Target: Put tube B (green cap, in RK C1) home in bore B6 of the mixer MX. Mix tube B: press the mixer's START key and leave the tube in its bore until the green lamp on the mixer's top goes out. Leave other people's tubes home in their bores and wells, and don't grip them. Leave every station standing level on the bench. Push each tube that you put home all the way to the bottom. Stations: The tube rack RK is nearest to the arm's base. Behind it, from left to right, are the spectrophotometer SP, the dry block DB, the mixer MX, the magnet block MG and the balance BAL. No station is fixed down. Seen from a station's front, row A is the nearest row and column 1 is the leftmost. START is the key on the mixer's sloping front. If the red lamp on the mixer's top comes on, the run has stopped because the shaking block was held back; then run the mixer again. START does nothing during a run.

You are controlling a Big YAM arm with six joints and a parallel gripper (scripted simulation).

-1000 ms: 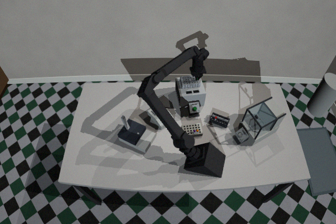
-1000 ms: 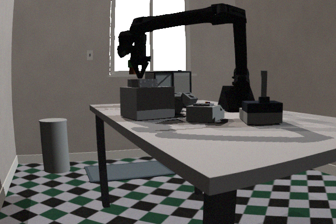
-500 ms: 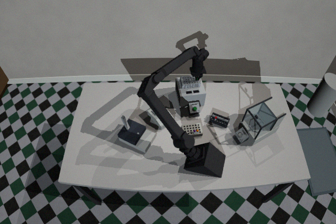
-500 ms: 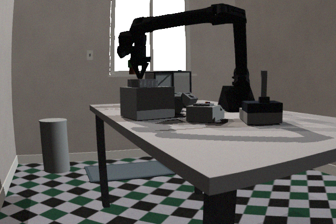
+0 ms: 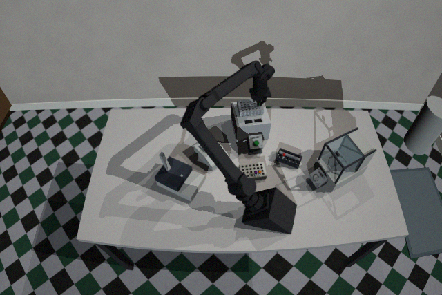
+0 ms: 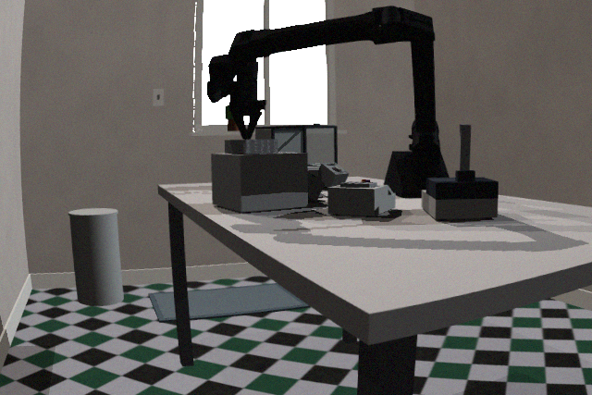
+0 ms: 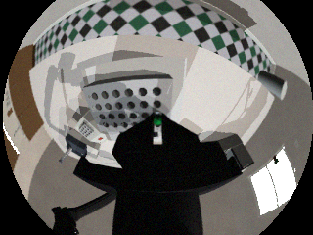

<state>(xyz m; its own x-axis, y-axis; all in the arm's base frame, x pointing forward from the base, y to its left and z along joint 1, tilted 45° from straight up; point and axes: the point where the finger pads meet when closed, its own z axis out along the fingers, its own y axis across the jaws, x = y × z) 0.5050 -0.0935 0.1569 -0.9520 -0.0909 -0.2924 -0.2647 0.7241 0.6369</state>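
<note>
The mixer MX [image 5: 249,121] stands at the back middle of the bench, with its grey shaking block [image 5: 246,107] full of bores on top. It also shows in the side view [image 6: 260,180]. My gripper [image 5: 258,100] points straight down over the block's right end and is shut on tube B [image 7: 156,127], whose green cap shows between the fingers. In the side view the fingertips are right down at the block's top, so the tube's lower end is in a bore. I cannot tell which bore it is. The green START key [image 5: 255,142] is on the sloping front. The two lamps [image 5: 251,120] look dark.
The rack RK [image 5: 253,170] holds some coloured tubes in front of the mixer. The magnet block [image 5: 289,157] and the glass balance [image 5: 338,161] stand to the right. The dry block [image 5: 199,156] and the spectrophotometer [image 5: 175,177] stand to the left. The arm's base [image 5: 269,209] is at the front.
</note>
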